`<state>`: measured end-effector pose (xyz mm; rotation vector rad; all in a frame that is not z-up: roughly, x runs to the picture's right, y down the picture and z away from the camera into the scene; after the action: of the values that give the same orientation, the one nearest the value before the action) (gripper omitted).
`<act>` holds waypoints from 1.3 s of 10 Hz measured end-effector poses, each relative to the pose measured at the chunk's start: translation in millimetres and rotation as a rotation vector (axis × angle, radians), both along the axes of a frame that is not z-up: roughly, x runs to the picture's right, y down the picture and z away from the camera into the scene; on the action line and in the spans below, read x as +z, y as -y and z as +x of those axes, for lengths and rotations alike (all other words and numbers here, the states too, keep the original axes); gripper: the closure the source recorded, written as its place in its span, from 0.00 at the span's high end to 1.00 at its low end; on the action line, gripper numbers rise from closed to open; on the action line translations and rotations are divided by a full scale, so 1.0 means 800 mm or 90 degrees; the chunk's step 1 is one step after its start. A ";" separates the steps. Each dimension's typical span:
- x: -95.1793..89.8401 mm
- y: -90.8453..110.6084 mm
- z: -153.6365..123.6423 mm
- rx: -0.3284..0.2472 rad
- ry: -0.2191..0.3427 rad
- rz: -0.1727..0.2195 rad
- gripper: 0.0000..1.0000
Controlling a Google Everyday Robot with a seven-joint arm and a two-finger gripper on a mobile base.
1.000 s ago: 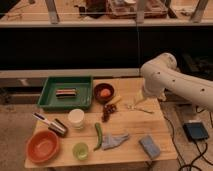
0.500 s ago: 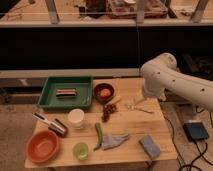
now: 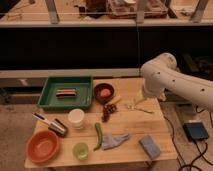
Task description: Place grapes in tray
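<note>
The white arm comes in from the right edge of the view, thick links bent at a rounded elbow high up, then angled steeply down. At its end the gripper sits low, below and just inward of the wrist, pointing toward the middle of the view.

tray at left, grapes right of it, hand farther right

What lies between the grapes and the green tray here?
In the camera view, only bare tabletop separates the grapes from the tray; the dark red bowl sits behind that gap. The gripper is right of the grapes.
</note>
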<state>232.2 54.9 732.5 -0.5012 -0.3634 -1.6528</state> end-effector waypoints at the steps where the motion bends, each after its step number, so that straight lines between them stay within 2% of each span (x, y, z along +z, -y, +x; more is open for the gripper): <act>1: 0.000 0.000 0.000 0.000 0.000 0.000 0.80; 4: 0.000 0.001 -0.001 -0.001 0.003 0.000 0.80; 6: 0.003 0.003 -0.016 0.015 0.046 -0.006 0.80; 8: 0.013 0.000 -0.063 0.037 0.092 -0.009 0.80; 10: 0.027 -0.009 -0.124 0.049 0.122 -0.008 0.80; 12: 0.050 -0.023 -0.192 0.045 0.154 0.007 0.80; 13: 0.059 -0.030 -0.212 0.044 0.168 0.009 0.80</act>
<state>62.9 78.7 779.4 -0.2563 -0.5563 -1.6564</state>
